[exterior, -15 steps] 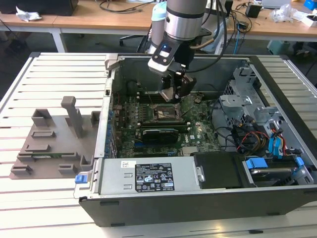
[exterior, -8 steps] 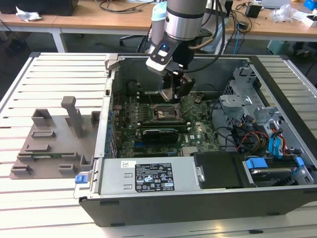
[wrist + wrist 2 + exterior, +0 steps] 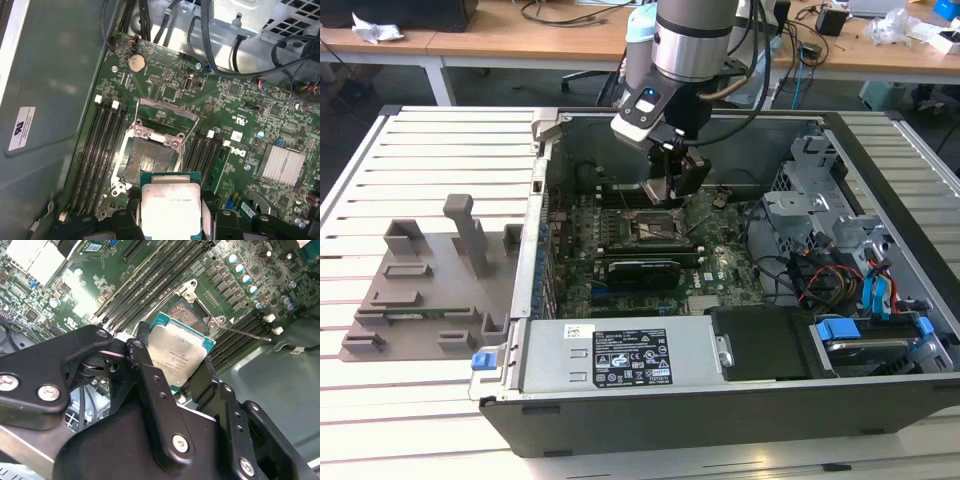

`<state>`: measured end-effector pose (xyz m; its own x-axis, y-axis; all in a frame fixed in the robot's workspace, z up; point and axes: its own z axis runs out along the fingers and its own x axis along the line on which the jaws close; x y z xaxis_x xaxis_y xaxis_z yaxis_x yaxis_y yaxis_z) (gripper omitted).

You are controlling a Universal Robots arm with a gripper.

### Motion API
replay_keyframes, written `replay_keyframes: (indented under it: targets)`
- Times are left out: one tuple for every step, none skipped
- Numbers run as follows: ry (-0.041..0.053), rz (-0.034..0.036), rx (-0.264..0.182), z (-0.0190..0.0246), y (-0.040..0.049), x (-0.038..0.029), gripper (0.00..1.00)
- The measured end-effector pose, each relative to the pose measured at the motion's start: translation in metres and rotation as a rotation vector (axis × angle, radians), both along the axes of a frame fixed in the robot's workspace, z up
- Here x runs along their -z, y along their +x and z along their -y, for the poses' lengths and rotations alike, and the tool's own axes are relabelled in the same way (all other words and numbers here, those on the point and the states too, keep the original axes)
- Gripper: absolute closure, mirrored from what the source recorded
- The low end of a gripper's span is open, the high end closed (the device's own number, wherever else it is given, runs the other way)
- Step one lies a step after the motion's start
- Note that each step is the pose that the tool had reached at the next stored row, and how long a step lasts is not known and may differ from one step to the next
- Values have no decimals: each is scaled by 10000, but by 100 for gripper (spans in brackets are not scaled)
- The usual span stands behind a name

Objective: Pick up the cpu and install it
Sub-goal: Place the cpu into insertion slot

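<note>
One cpu [image 3: 170, 205], pinched flat in your gripper [image 3: 170, 220], hangs above the board [image 3: 240, 100], just short of the open socket [image 3: 147, 162].

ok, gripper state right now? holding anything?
Gripper: shut on the cpu, held off the open socket, not seated.

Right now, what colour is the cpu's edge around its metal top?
Teal-green on the cpu; clearest in the second wrist view.

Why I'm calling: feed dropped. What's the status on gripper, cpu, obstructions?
Status: gripper shut on cpu. It's held above motherboard by the open socket, not seated. Socket empty, lid raised; nothing seen in the way.
</note>
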<state>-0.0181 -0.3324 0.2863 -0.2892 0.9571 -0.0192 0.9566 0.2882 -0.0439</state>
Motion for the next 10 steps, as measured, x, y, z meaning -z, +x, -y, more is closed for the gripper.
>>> replay_keyframes:
  targets:
    - [0,0,202,0,0,1,45]
    - [0,0,266,0,0,1,45]
    - [-1,-1,327,0,0,1,45]
    - [0,-1,441,0,0,1,45]
    - [0,0,494,0,0,1,45]
    - [0,-1,622,0,0,2,45]
    - [0,0,719,0,0,2,45]
    - [0,0,840,0,0,2,45]
    - [0,-1,952,0,0,2,45]
    - [0,0,1088,0,0,3,45]
